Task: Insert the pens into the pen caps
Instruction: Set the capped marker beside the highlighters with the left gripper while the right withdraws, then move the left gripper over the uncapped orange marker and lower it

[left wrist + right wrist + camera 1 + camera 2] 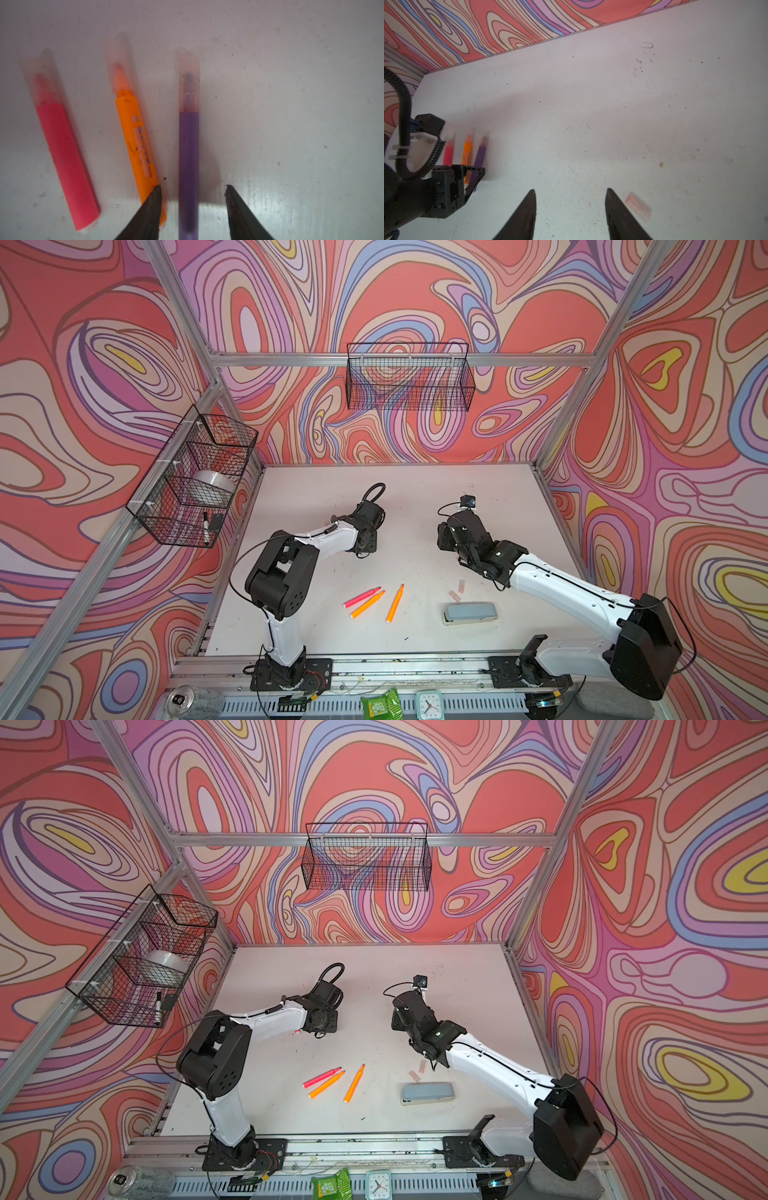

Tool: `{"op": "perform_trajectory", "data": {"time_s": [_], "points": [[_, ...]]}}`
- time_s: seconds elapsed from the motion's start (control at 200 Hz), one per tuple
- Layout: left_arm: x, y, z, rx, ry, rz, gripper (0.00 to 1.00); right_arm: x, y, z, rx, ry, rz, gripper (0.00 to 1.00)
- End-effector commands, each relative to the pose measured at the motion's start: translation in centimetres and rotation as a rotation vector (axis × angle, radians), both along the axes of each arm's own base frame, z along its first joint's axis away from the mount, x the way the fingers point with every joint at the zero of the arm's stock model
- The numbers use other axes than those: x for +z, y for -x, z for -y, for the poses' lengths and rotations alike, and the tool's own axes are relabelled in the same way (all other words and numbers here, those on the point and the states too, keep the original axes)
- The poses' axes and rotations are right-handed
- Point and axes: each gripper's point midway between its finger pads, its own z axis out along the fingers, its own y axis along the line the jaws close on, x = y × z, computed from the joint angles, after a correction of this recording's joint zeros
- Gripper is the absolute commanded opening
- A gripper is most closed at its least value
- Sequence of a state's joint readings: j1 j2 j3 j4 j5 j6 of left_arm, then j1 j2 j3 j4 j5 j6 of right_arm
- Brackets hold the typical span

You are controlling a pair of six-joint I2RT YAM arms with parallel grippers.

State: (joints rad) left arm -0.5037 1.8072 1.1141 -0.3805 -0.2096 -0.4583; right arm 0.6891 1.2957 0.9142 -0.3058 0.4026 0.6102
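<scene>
1. The side basket (166, 526) holds a tape roll (212, 485) and a marker (205, 526).
2. Left gripper (192, 185) jaws spread astride the capped purple pen (188, 149) on the surface (291, 104).
3. Right gripper (571, 189) jaws spread, a loose pen cap (638, 205) just beside.

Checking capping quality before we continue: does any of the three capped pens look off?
The cap on the orange pen seems less deeply seated than those on the pink pen and purple pen: a bare orange neck shows below its rim. Blur leaves this uncertain.
</scene>
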Motion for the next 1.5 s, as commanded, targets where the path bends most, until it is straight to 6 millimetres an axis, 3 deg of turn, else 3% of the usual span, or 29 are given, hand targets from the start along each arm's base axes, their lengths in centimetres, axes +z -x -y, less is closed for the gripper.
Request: {"op": "perform_trajectory", "data": {"time_s": [0.0, 0.08, 0.19, 0.285, 0.366, 0.426, 0.596, 0.826, 1.036, 1.297, 1.407, 1.497], "points": [[3.4, -0.5, 0.4, -0.029, 0.062, 0.114, 0.55, 0.7, -0.1, 0.1, 0.000, -0.009, 0.012, 0.55], [5.1, 0.2, 0.2, -0.049, 0.085, 0.168, 0.55, 0.8, -0.1, 0.0, 0.000, -0.013, 0.015, 0.55], [9.5, 1.9, 0.9, -0.103, 0.115, 0.312, 0.55, 1.0, 0.0, 0.0, 0.003, -0.021, 0.016, 0.55], [13.0, 5.8, 2.9, -0.191, 0.131, 0.401, 0.56, 1.1, 0.0, 0.2, -0.004, -0.015, 0.024, 0.56], [13.7, 9.7, 4.5, -0.281, 0.169, 0.414, 0.57, 1.2, -0.1, 0.5, -0.015, -0.005, 0.029, 0.57], [13.2, 12.0, 5.3, -0.329, 0.202, 0.408, 0.58, 1.1, -0.1, 0.6, -0.016, -0.008, 0.027, 0.57], [9.3, 17.0, 6.6, -0.427, 0.255, 0.272, 0.58, 1.0, 0.1, 0.3, -0.006, -0.026, 0.016, 0.57], [4.6, 20.8, 9.6, -0.572, 0.243, 0.127, 0.56, 1.1, 0.1, 0.2, -0.003, -0.030, 0.015, 0.57], [1.4, 21.4, 11.0, -0.579, 0.197, 0.067, 0.55, 1.1, 0.1, 0.3, -0.005, -0.030, 0.016, 0.57], [-0.2, 20.8, 11.3, -0.560, 0.127, 0.045, 0.54, 1.3, 0.2, 0.2, -0.002, -0.036, 0.015, 0.57], [-1.2, 20.6, 11.0, -0.542, 0.087, 0.026, 0.51, 1.5, 0.3, 0.4, -0.006, -0.036, 0.021, 0.57], [-1.9, 20.6, 11.0, -0.539, 0.066, 0.008, 0.43, 1.5, 0.3, 0.4, -0.006, -0.037, 0.023, 0.57]]}}
